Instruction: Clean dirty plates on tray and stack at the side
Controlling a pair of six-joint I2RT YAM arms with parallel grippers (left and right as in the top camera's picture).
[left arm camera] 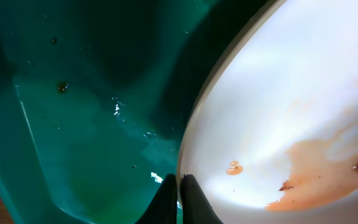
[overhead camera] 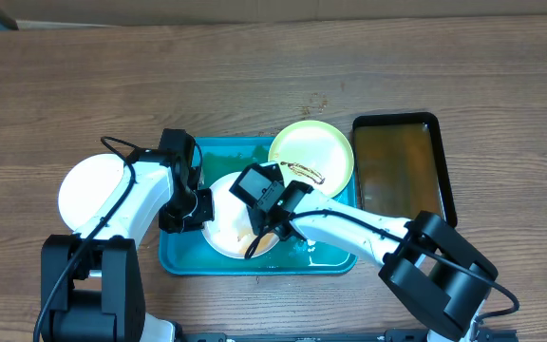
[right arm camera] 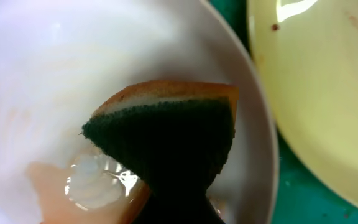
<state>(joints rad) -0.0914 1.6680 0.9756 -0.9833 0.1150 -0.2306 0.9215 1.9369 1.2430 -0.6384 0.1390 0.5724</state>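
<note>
A white plate (overhead camera: 226, 214) smeared with brown sauce (left arm camera: 322, 180) lies in the turquoise tray (overhead camera: 183, 256). My left gripper (overhead camera: 200, 204) is shut on that plate's left rim; in the left wrist view its fingertips (left arm camera: 180, 199) pinch the edge of the plate (left arm camera: 291, 106). My right gripper (overhead camera: 259, 233) is shut on a sponge (right arm camera: 166, 130), dark green scouring face up, pressed into the plate (right arm camera: 73, 68) beside a foamy wet patch (right arm camera: 95, 180). A pale green plate (overhead camera: 311, 157) with a sauce streak rests over the tray's back right corner. Another white plate (overhead camera: 93, 185) sits on the table left of the tray.
A black tray (overhead camera: 402, 123) of brownish water stands right of the turquoise tray, close to the green plate. The tray floor (left arm camera: 73, 124) left of the held plate is wet. Wooden table (overhead camera: 254, 76) stretches behind the trays.
</note>
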